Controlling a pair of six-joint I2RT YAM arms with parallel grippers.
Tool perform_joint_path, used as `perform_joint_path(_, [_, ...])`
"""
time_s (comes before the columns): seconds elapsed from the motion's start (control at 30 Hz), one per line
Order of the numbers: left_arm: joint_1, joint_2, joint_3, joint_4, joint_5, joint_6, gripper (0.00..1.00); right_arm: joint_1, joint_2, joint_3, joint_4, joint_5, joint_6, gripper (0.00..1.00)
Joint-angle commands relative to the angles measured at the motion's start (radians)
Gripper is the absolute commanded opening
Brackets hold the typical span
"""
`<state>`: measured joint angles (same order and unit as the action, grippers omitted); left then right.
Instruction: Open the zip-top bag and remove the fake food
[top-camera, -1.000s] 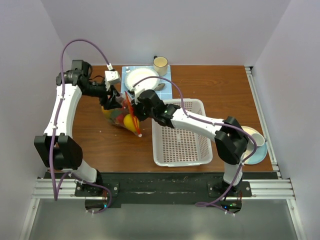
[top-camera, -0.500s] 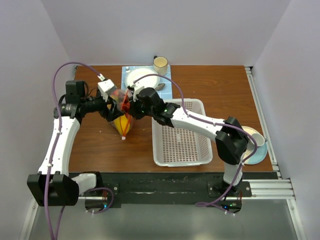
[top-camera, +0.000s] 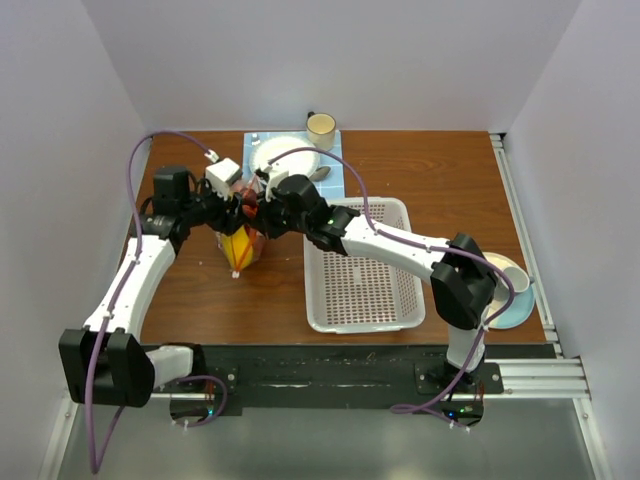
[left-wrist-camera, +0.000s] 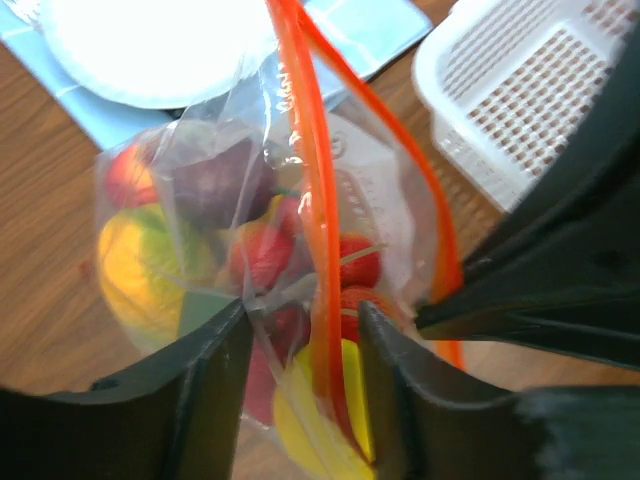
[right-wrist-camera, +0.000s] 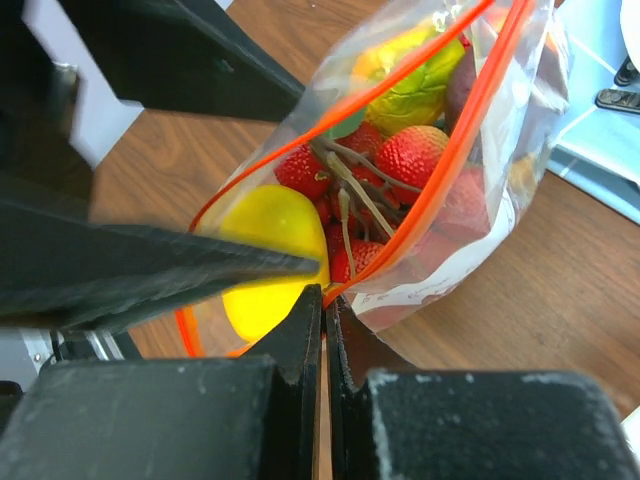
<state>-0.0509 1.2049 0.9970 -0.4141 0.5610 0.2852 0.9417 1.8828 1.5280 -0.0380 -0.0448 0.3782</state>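
The step in hand looks like the opening itself, with nothing taken out yet. In the top view the brown wooden bench (top-camera: 230, 310) at 6 o'clock of the hanging load is bare. That is the best room for pulling the mouth wider or for tipping things out. At 3 o'clock the white perforated plastic basket (top-camera: 365, 280) stands just beside it, so a swing that way risks catching its rim. Both arms meet above the clear crinkly zip-top bag (left-wrist-camera: 200, 180), which hangs left of centre with its bottom corner near the bench. The right gripper (right-wrist-camera: 323, 290) is clenched on the near lip of the orange-red zip strip (left-wrist-camera: 318, 200). The left gripper (left-wrist-camera: 300, 310) has its jaws apart astride the other lip, with plastic between them but not clamped, as far as its wrist view shows. The mouth gapes in a narrow slit. The glossy plastic fake food (right-wrist-camera: 415, 155) sits inside: red berries, a yellow piece, a green one and a maroon one. The next move probably calls for the left fingers to close on their lip and draw toward 9 o'clock, away from the right one. At 12 o'clock a white round plate (top-camera: 280, 155) on a pale blue mat (top-camera: 332, 165) lies close behind. A tan cup (top-camera: 321, 128) beyond it leaves little clearance there.
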Motion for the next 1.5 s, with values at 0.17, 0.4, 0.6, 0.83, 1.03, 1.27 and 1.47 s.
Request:
perform_joint_path(0.17, [-0.007, 0.01, 0.081, 0.014, -0.252, 0.042, 0.05, 0.002, -0.129, -0.08, 0.012, 0.086, -0.042, 0.0])
perform_joint_path(0.4, [-0.006, -0.013, 0.175, -0.044, -0.219, 0.043, 0.05, -0.014, -0.172, -0.166, -0.026, 0.164, -0.053, 0.0])
perform_joint_path(0.6, [-0.007, -0.004, 0.222, -0.129, -0.084, 0.025, 0.06, -0.017, -0.114, -0.085, -0.141, 0.197, -0.073, 0.4])
perform_joint_path(0.83, [-0.007, 0.025, 0.181, -0.149, -0.013, 0.052, 0.06, -0.011, -0.298, -0.173, 0.068, 0.085, -0.081, 0.94])
perform_joint_path(1.03, [-0.007, 0.039, 0.183, -0.147, -0.004, 0.046, 0.06, 0.022, -0.301, -0.109, 0.105, -0.03, -0.061, 0.63])
perform_joint_path(1.27, [-0.007, 0.053, 0.193, -0.152, 0.014, 0.035, 0.07, 0.091, -0.186, -0.06, 0.145, -0.084, -0.027, 0.55])
perform_joint_path(1.47, [-0.009, 0.055, 0.193, -0.153, 0.02, 0.039, 0.07, 0.091, -0.096, -0.049, 0.17, -0.061, -0.033, 0.68])
